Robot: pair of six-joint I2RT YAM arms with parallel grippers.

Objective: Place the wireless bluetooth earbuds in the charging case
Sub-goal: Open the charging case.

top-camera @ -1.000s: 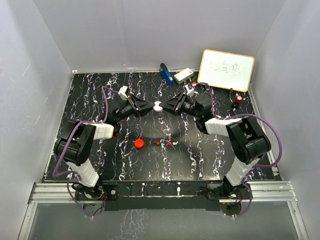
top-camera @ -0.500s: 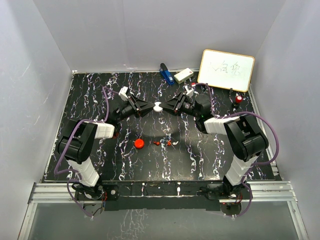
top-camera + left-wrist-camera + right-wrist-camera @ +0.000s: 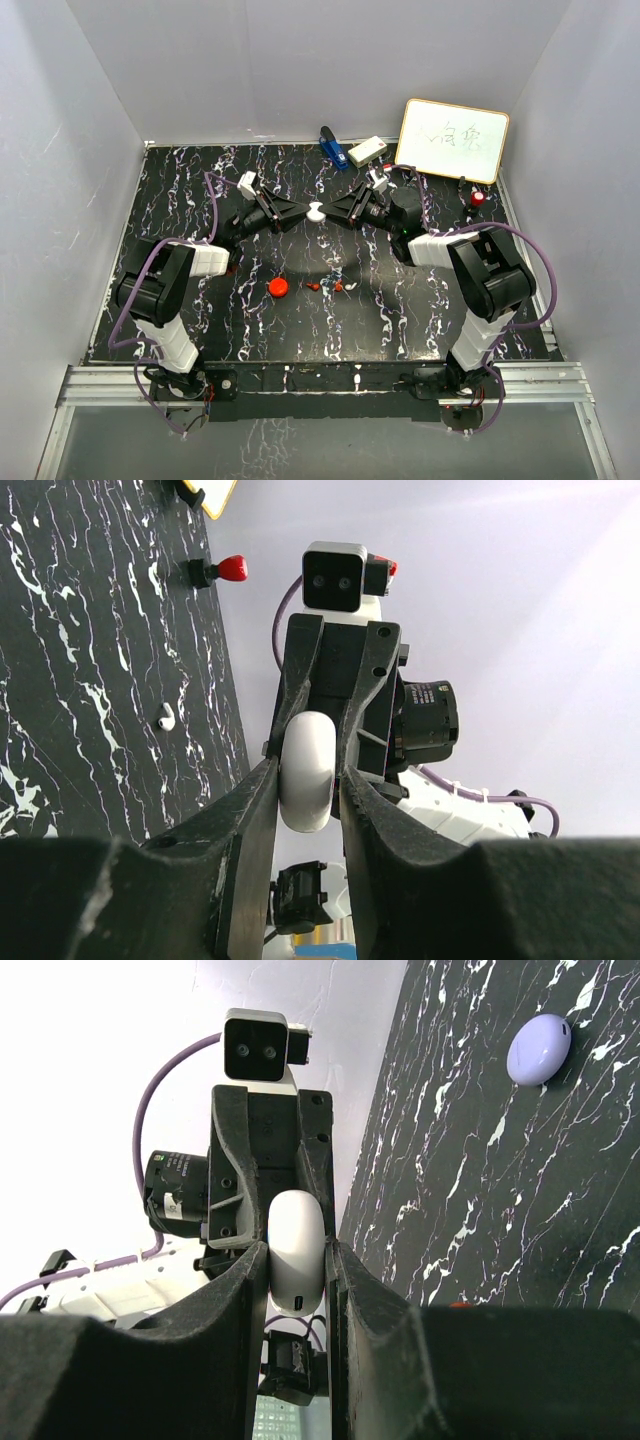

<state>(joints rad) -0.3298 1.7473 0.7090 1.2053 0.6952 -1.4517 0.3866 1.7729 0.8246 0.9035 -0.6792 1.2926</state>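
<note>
A white charging case point(image 3: 315, 211) hangs in the air above the middle of the table, gripped from the right. My left gripper point(image 3: 306, 212) is part open around it from the left and my right gripper point(image 3: 324, 211) is shut on it from the right. In the left wrist view the case point(image 3: 307, 765) sits between my fingers point(image 3: 250, 810), with the other gripper behind it. The right wrist view shows the case point(image 3: 296, 1245) the same way. Two tiny red earbuds point(image 3: 315, 287) point(image 3: 338, 287) lie on the table beside a red round case point(image 3: 279, 288). A small white earbud point(image 3: 166, 718) lies on the table.
A purple round case point(image 3: 540, 1048) lies on the black marbled table point(image 3: 420, 310). A red-capped marker point(image 3: 478, 198) stands at the right, below a whiteboard point(image 3: 452, 140). A blue object point(image 3: 331, 146) and a white box point(image 3: 367, 150) sit at the back edge.
The right arm has shifted very slightly. The right gripper stays shut on the white case at the same spot, with the left still part open around it.
</note>
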